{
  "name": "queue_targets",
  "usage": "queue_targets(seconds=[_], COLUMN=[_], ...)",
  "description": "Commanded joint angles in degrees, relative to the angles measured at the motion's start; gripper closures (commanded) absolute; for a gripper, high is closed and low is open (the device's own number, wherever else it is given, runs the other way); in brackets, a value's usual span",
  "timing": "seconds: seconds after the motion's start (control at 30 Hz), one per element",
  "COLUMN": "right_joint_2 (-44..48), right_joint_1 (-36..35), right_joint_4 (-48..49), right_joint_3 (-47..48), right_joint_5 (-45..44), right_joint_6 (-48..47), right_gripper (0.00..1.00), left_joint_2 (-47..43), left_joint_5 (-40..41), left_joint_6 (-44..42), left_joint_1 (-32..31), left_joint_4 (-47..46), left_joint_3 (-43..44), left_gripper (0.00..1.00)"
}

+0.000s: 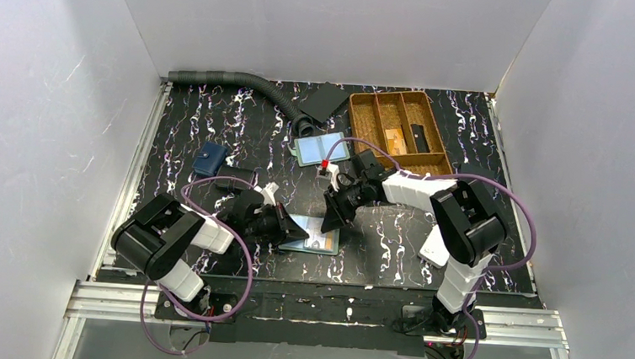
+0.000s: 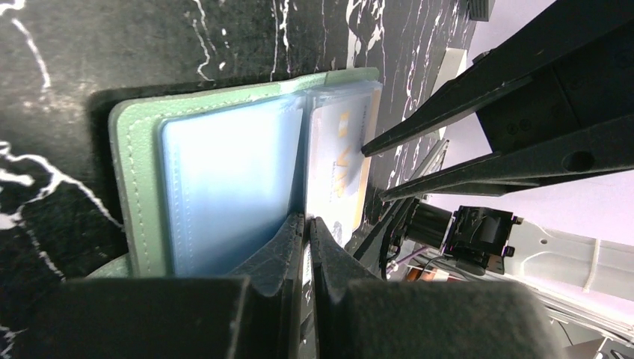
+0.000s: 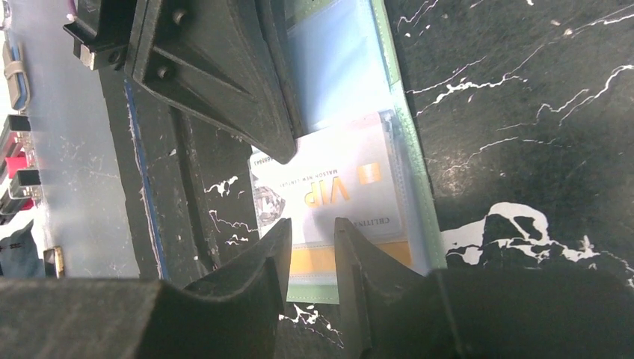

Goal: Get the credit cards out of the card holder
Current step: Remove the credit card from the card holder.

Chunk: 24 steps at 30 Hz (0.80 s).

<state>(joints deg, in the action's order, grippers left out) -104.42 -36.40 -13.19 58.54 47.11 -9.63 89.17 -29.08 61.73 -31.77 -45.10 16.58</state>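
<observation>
We list: left pincer (image 2: 307, 221) closed, tip on card holder (image 2: 138, 149); right pincer (image 3: 312, 224) part open above card (image 3: 344, 187), holding nothing.

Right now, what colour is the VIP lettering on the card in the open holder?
Gold-orange, on the pale whitish credit card; clearest in the right wrist view.

The left arm (image 1: 177, 235) lies low and reaches from its base toward the middle. Its left pincer (image 1: 297, 229) points right, with both fingers (image 2: 288, 239) pressed together (only a hairline seam shows between them). The right arm (image 1: 455, 214) bends at the elbow and stretches left and down, so the right pincer (image 1: 330, 223) ends just beside the left pincer's tip, nearly touching it. Its jaws stand partly apart, with a narrow gap between them.
</observation>
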Motion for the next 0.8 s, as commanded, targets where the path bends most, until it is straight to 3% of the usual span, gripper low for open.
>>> queue_targets(seconds=[0.0, 0.37, 0.43, 0.47, 0.5, 0.57, 0.6, 0.77], right_joint_2=[-4.0, -3.2, -2.5, 0.0, 1.6, 2.6, 2.8, 1.7], right_joint_1=[0.4, 0.4, 0.4, 0.5, 1.0, 2.1, 2.2, 2.2], right_joint_4=[-3.4, -6.3, -7.7, -9.4, -8.9, -7.7, -6.3, -5.1], right_joint_3=[0.2, 0.9, 1.3, 1.6, 1.2, 0.7, 0.0, -0.3], right_joint_5=[-10.0, -6.0, -2.4, 2.5, 3.9, 4.5, 4.2, 3.8], right_joint_6=[-1.7, -6.6, -8.5, -10.4, -10.2, -8.6, -7.2, -5.1], right_gripper=[0.62, 0.61, 0.56, 0.47, 0.45, 0.45, 0.46, 0.49], left_joint_2=[-1.8, -0.9, -1.0, -2.2, -3.5, -4.6, -4.6, -2.8], left_joint_5=[-2.0, -4.0, -4.2, -4.6, -4.9, -5.2, -5.5, -6.1], left_joint_6=[-0.9, 0.1, -0.1, -0.4, -0.5, -0.6, -0.6, 0.0], left_joint_1=[1.5, 4.4, 4.5, 4.5, 4.5, 4.5, 4.5, 4.5], left_joint_4=[0.4, -1.0, -1.2, -1.8, -2.1, -2.2, -2.3, -2.7], left_joint_3=[-2.0, -4.4, -4.5, -4.5, -4.5, -4.4, -4.1, -3.0], left_gripper=[1.00, 1.00, 1.00, 1.00, 1.00, 0.76, 0.69, 0.55])
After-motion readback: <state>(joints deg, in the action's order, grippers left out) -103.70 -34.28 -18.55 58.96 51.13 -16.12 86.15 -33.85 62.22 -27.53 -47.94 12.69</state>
